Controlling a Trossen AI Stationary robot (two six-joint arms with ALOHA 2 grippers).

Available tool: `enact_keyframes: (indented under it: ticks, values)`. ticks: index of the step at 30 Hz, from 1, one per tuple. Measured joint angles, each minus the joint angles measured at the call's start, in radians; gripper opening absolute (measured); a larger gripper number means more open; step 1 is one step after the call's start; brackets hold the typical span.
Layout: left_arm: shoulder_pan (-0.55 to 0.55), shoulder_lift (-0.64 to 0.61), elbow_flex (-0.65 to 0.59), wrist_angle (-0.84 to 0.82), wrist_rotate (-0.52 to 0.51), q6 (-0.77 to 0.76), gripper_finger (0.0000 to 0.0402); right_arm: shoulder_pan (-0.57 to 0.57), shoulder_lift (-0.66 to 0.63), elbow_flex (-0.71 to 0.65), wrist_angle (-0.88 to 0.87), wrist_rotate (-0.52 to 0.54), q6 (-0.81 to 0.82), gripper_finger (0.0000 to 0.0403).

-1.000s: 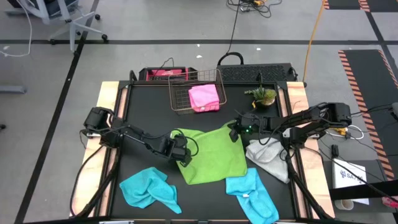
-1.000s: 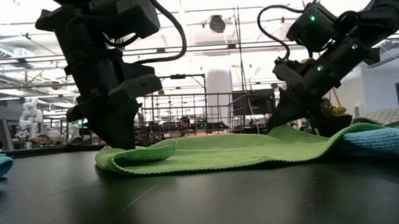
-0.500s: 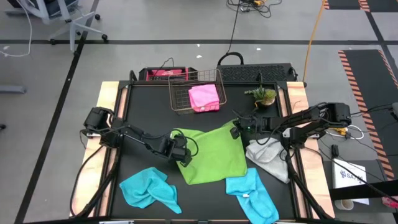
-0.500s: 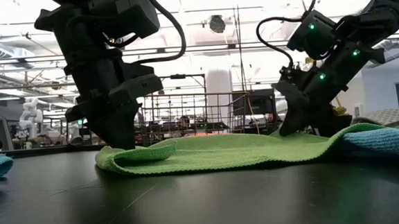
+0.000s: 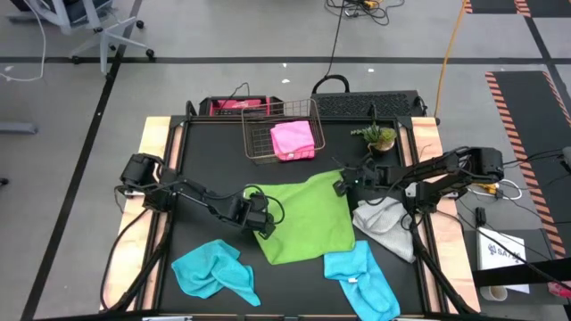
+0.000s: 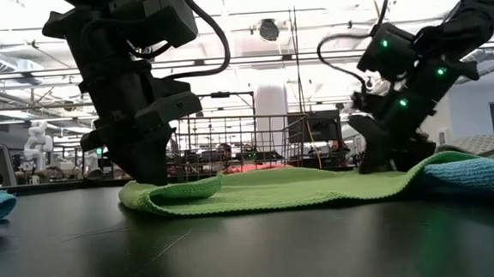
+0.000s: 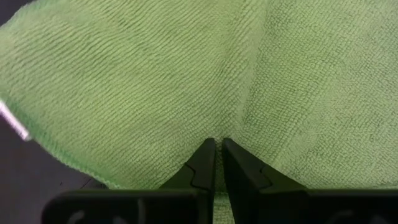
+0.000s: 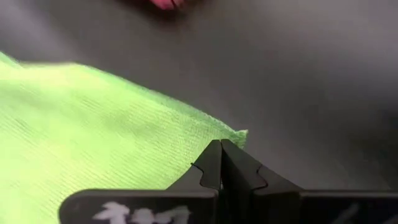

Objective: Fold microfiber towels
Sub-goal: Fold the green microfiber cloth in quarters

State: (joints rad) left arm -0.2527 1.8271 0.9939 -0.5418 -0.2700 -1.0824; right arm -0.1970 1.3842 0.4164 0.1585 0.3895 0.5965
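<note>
High view: lime green towel flat mid-table, just in front of the copper wire basket holding the pink towel. Left gripper pinches the green towel's left edge. Right gripper clenched at its far right corner; actual grip unclear.

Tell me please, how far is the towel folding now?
Done: the pink towel lies in the basket. In hand: the left gripper pinches the left edge and the right gripper is at a corner of the green towel, not yet folded. Left: two blue towels and the grey towel, all crumpled.
</note>
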Motion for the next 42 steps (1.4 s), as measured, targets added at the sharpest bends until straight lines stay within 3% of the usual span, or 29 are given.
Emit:
enact_keyframes:
  ticks: [2,8,12,16,19,26,34,42]
  values:
    - [0.0,0.0,0.0,0.0,0.0,0.003,0.0035,0.0,-0.002,0.0,0.111,-0.022,0.011,0.0]
    - [0.0,-0.029,-0.001,-0.003,-0.008,0.026,0.0035,0.014,-0.002,0.002,0.45,-0.223,0.009,0.0]
    - [0.01,-0.11,-0.007,-0.054,-0.096,0.027,0.0035,0.033,-0.002,0.002,0.577,-0.323,0.013,0.0]
    - [0.024,-0.186,-0.005,-0.134,-0.217,0.041,0.0035,0.053,-0.002,0.002,0.59,-0.366,0.021,0.0]
    - [0.042,-0.214,-0.003,-0.129,-0.244,0.085,0.0035,0.059,-0.002,0.002,0.584,-0.366,0.029,0.0]
    - [0.085,-0.179,-0.035,-0.124,-0.237,0.09,0.0035,0.072,-0.002,0.002,0.568,-0.363,0.054,0.0]
    - [0.127,-0.126,-0.111,-0.074,-0.16,0.108,0.0035,0.103,-0.002,0.003,0.574,-0.365,0.097,0.0]
    - [0.19,-0.127,-0.142,-0.076,-0.179,0.173,0.0035,0.208,-0.002,0.002,0.555,-0.412,0.152,0.0]
